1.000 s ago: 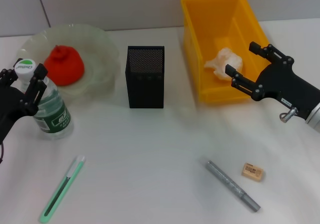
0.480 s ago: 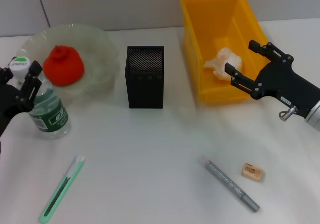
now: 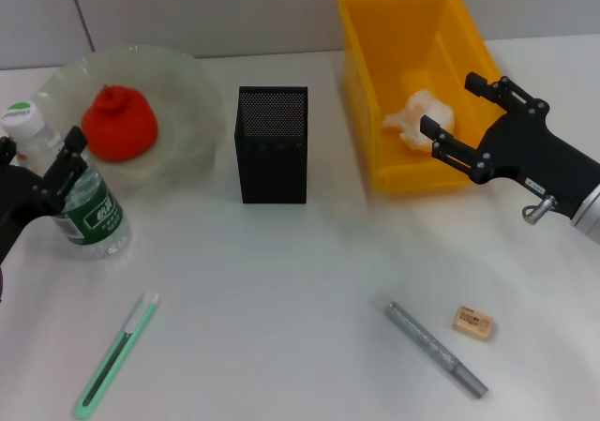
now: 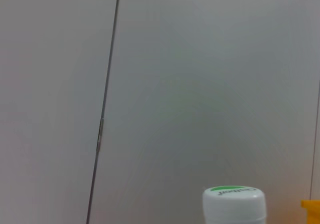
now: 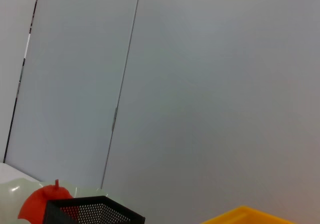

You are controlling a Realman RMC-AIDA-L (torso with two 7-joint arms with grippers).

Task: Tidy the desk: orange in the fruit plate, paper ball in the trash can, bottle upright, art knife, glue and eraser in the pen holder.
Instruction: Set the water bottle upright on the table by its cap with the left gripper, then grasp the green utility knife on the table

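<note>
Head view: the left gripper [image 3: 37,172] has its jaws half open at the upright bottle [image 3: 70,191] beside the plate [image 3: 187,102] with the orange [image 3: 119,123]. The right gripper [image 3: 464,121], jaws open, hangs over the bin [image 3: 375,65] holding the paper ball [image 3: 419,116].

Left wrist view: only the bottle's cap [image 4: 233,204] shows.

A bright yellow plastic bin [image 3: 361,83] holds a crumpled white paper ball [image 3: 419,116]. A black mesh pen holder [image 3: 272,144] stands on the white table [image 3: 300,290]. A red-orange fruit [image 3: 119,123] sits in a pale translucent green plate [image 3: 192,93]. The clear bottle [image 3: 80,201] has a white cap with a green top and a green label. A mint-green art knife [image 3: 116,355], a silver-grey pen-shaped stick [image 3: 436,349] and a tan eraser [image 3: 473,323] lie nearby. Both grippers are black.
</note>
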